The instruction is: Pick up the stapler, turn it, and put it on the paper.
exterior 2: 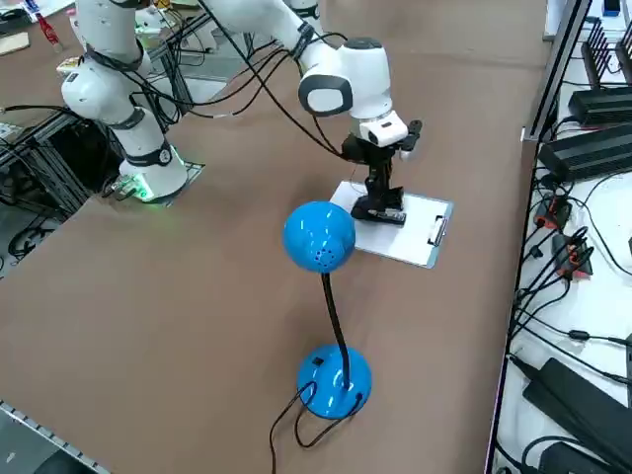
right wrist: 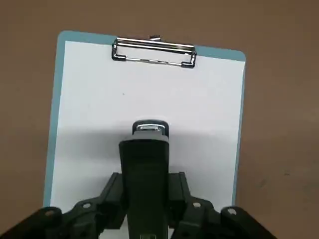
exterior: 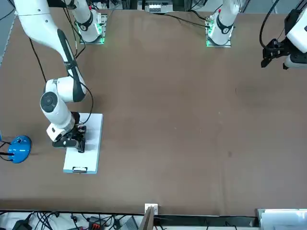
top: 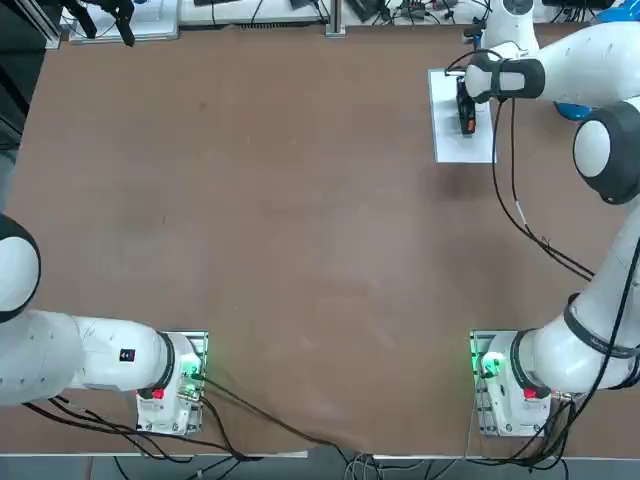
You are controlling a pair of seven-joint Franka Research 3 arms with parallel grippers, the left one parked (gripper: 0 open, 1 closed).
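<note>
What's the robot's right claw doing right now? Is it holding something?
Right claw: closed on the black stapler, over the paper.

This looks like a robotics lab: white jointed arms stand bolted at the brown table's edge. From overhead, electronics and loose cables crowd a white bench at twelve o'clock.

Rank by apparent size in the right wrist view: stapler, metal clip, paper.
1. Paper
2. Stapler, gripped in the pincer
3. Clip

The stapler sits nearer the camera, which enlarges it there.
</note>
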